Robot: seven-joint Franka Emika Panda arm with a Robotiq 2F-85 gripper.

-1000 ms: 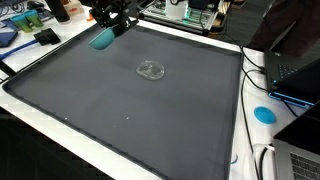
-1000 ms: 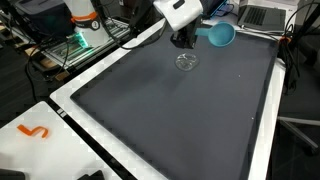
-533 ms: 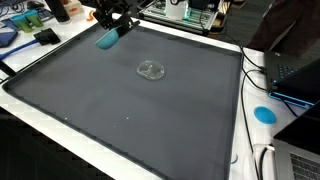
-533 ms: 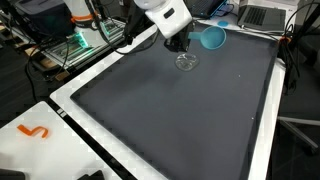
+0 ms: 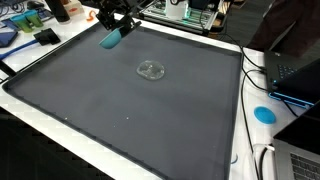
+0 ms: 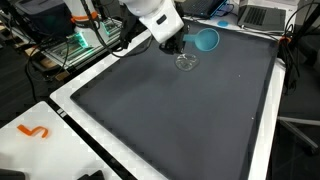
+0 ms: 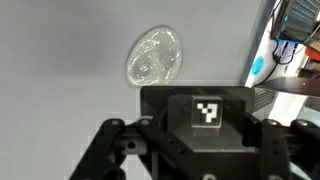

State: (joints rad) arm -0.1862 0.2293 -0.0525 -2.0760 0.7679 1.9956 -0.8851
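Observation:
My gripper [image 5: 117, 24] hangs over the far corner of a dark grey mat [image 5: 130, 120], shut on a light blue cup [image 5: 112, 38]. In an exterior view the cup [image 6: 207, 40] lies tipped on its side with its mouth facing the camera, just beside the gripper [image 6: 173, 44]. A small clear glass dish [image 5: 151, 70] rests on the mat a little in front of the cup; it also shows as the glass dish [image 6: 186, 62] and the glass dish [image 7: 155, 58]. In the wrist view, the black gripper housing with a white tag [image 7: 206, 112] hides the fingers and the cup.
A white table border [image 6: 70, 140] surrounds the mat. A blue disc [image 5: 264, 114] and a laptop [image 5: 296, 72] lie off one side, with cables nearby. Cluttered items [image 5: 30, 25] sit beyond the far corner. An orange piece [image 6: 35, 131] lies on the white edge.
The gripper has swung slightly along the far edge towards the glass dish, carrying the blue cup with it. The cup has turned more onto its side. The glass dish has not moved.

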